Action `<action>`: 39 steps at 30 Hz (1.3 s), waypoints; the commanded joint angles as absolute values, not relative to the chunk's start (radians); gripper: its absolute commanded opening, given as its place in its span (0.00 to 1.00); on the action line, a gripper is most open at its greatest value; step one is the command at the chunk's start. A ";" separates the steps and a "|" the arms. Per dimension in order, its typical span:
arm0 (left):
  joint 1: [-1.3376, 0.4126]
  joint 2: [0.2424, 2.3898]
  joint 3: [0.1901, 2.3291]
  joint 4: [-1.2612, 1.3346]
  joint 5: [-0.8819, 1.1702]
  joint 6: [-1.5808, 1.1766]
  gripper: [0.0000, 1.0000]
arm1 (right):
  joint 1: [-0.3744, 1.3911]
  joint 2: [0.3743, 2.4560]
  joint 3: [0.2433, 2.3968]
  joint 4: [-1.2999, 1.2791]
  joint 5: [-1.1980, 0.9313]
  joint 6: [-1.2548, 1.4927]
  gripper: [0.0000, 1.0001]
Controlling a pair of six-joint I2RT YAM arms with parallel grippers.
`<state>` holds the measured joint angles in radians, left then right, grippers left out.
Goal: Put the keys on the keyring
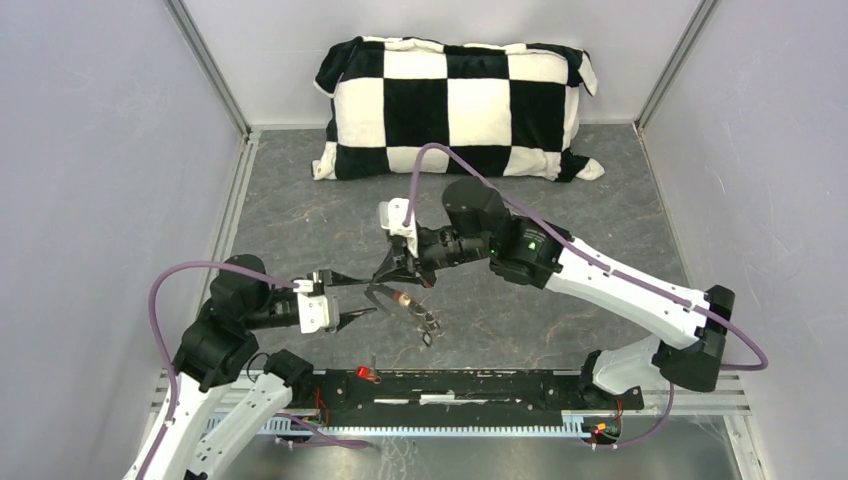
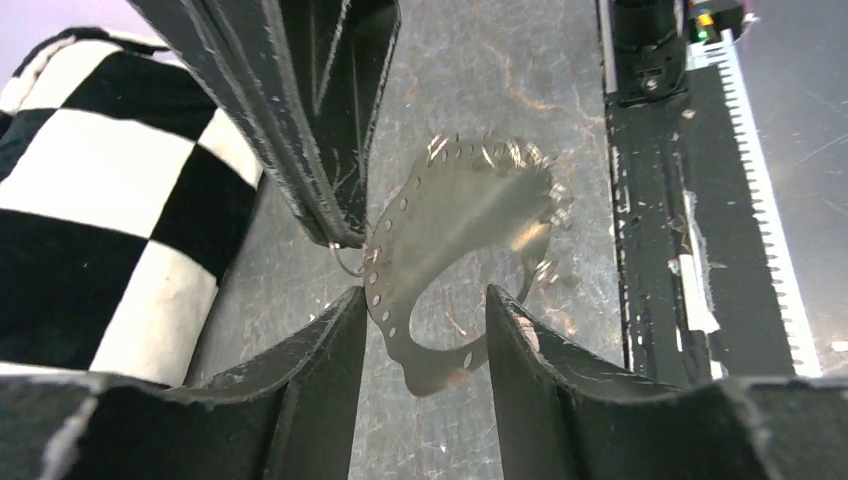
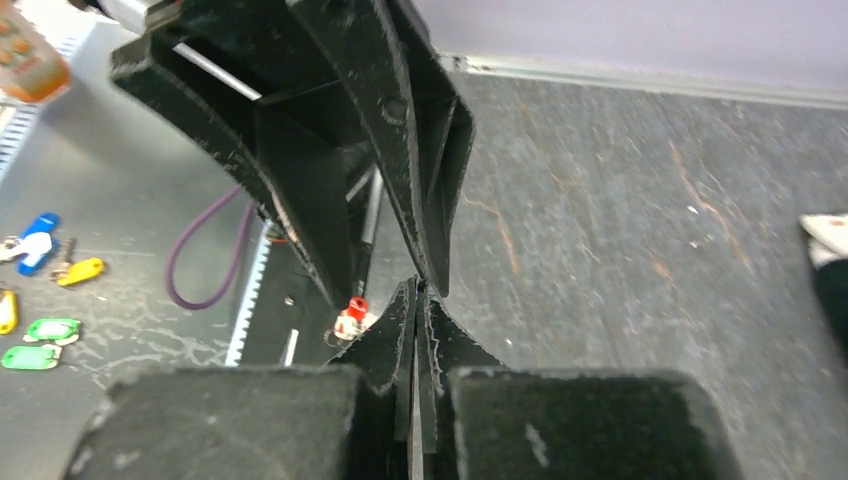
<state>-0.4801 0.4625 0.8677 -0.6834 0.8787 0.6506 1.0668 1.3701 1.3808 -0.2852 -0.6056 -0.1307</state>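
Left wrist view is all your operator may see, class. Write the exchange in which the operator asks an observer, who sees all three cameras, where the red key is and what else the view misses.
Observer: The red key lies on the black base plate between the arm bases, apart from the keyring.
Operator: Is the other arm gripping?
Observer: The right end effector is shut, its fingertips pressed together in its own view.
Operator: Any other keys?
Observer: A blue key tag, a yellow key tag and green key tags lie on the metal surface past the toothed rail.
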 commanded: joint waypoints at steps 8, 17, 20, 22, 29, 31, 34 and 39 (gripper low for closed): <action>-0.485 0.388 0.710 -0.456 0.469 0.457 0.56 | 1.159 1.553 1.766 -0.747 -0.106 -0.229 0.00; -0.486 0.298 0.675 -0.480 0.671 0.410 0.59 | 1.177 1.580 1.821 -0.752 -0.093 -0.198 0.00; -0.485 0.318 0.678 -0.467 0.667 0.403 0.59 | 1.185 1.579 1.817 -0.743 -0.105 -0.195 0.00; -0.485 0.339 0.688 -0.461 0.684 0.397 0.59 | 1.186 1.575 1.807 -0.729 -0.116 -0.189 0.00; -0.485 0.421 0.705 -0.434 0.715 0.319 0.64 | 1.190 1.596 1.806 -0.715 -0.051 -0.124 0.00; -0.485 0.451 0.703 -0.404 0.677 0.246 0.72 | 1.194 1.619 1.814 -0.713 0.018 -0.107 0.00; -0.485 0.477 0.682 -0.381 0.598 0.159 1.00 | 1.198 1.630 1.786 -0.638 0.159 -0.022 0.00; -0.485 0.438 0.604 -0.236 0.642 0.033 1.00 | 1.203 1.629 1.734 -0.528 0.172 0.091 0.00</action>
